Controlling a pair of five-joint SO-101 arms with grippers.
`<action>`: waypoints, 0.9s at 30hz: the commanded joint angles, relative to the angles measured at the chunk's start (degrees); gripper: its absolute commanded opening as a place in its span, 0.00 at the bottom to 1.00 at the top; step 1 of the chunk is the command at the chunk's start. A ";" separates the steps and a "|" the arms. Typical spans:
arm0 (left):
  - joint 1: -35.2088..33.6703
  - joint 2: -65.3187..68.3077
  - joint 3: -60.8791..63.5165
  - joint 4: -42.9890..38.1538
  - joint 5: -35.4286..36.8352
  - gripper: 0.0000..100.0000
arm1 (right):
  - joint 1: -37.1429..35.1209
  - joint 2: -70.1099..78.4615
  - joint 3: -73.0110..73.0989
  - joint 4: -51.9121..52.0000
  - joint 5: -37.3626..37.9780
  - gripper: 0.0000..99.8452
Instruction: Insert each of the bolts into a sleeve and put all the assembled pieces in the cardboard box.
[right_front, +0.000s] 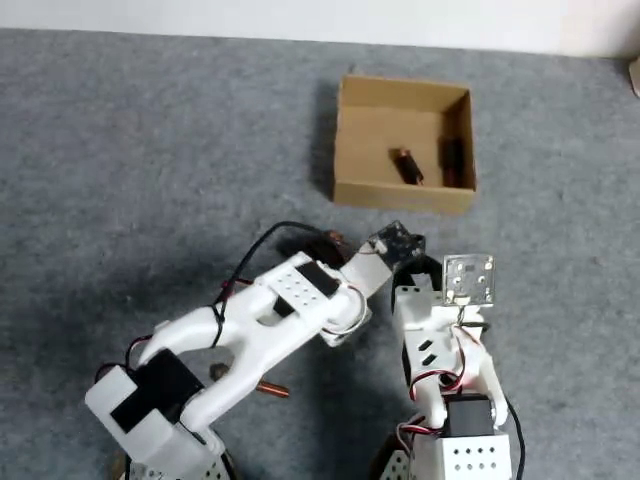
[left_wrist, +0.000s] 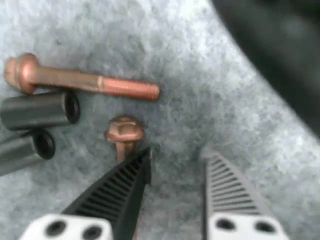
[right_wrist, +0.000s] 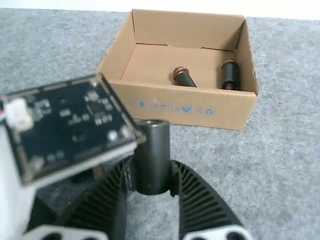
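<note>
My right gripper (right_wrist: 151, 172) pinches a dark sleeve (right_wrist: 151, 145) and holds it upright, bore facing up, the ribbed jaws pressed against its sides. Just beside the sleeve in the right wrist view hangs the black circuit board (right_wrist: 70, 125) on my left wrist. It covers part of the gripper on that side.

My left gripper (left_wrist: 178, 155) hangs low over the grey carpet (left_wrist: 210, 90) with its jaws spread and nothing between them. A bolt (left_wrist: 124, 134) lies at the tip of one jaw, hex head showing and shank running under that jaw. Beyond it a long bolt (left_wrist: 80, 81) lies flat. Two more sleeves (left_wrist: 40, 110) lie on their sides next to each other, the nearer one just under the long bolt's head. (The high view hides this cluster beneath my left arm.)

The high view adds what neither wrist camera catches: a third bolt (right_front: 272, 389) on the carpet close to the base of my left arm, well apart from the others. It also shows my two wrists side by side in the middle of the table, the circuit board (right_front: 395, 243) between them.

Farthest off stands the cardboard box (right_wrist: 180, 107), open at the top. Inside are two assembled pieces (right_wrist: 184, 77), one lying at a slant near the middle and the other against the side wall. From above, the box (right_front: 350, 140) sits just beyond both grippers, with the slanted piece (right_front: 408, 166) in the half nearer to me.
</note>
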 joint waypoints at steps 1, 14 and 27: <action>-2.68 -0.66 -2.59 1.67 0.70 0.15 | 0.40 -0.75 0.84 -1.63 -0.26 0.00; -6.46 -14.29 -1.36 10.20 0.26 0.18 | 0.40 -0.75 0.84 -1.63 -0.26 0.00; -7.34 -14.29 4.00 2.81 -1.58 0.18 | 0.31 -0.75 0.84 -1.63 -0.35 0.00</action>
